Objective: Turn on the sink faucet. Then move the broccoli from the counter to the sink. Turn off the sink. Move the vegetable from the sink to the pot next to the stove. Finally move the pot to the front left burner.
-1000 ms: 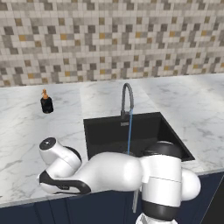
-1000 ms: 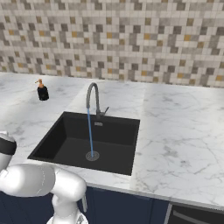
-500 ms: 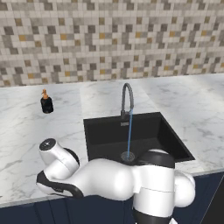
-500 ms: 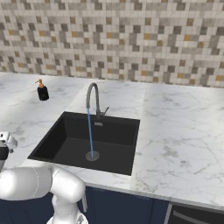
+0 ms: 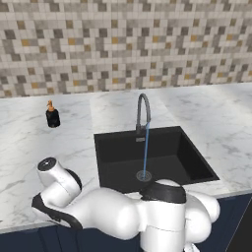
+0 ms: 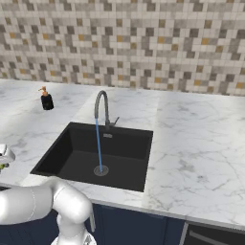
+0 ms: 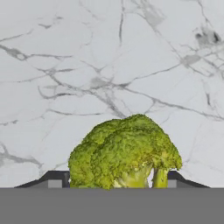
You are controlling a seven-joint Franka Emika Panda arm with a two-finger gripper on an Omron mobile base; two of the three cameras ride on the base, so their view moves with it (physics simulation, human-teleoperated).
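Note:
In the hand view the green broccoli (image 7: 124, 151) is held above the white marble counter (image 7: 87, 65), its pale stalk turned toward the camera. My gripper (image 7: 114, 181) is closed on it, and its two dark fingertips (image 7: 54, 179) flank the floret low on either side. The grey gooseneck faucet (image 5: 142, 110) (image 6: 101, 107) stands behind the black sink (image 5: 167, 152) (image 6: 76, 153). A thin blue stream of water (image 5: 145, 147) falls from the spout onto the round drain (image 6: 101, 170). My arm reaches low and far to the left over the counter's front edge, left of the basin.
A small black soap bottle with an orange pump (image 5: 52, 115) (image 6: 46, 99) stands on the counter at the back left. A mosaic tile wall runs behind the worktop. Broad marble stretches right of the sink (image 6: 201, 143).
The arm has swung further left and lower along the counter's front, and the hand has slid toward the left edge of the right base view. Water keeps running.

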